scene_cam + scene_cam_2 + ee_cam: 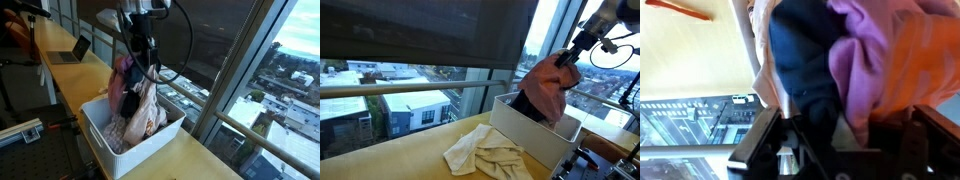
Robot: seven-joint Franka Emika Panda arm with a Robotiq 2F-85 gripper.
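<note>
Pink, navy and peach clothes point(135, 92), white bin point(100, 138), cream cloth point(485, 152), pale yellow tabletop point(380, 160).

Tall windows point(270, 90) with dark frames run along a pale wooden worktop point(380, 160). A dark roller blind point(420, 30) hangs half down. Daylight pours in over city rooftops point(380, 105) outside. A laptop point(72, 50) sits open farther along.
</note>
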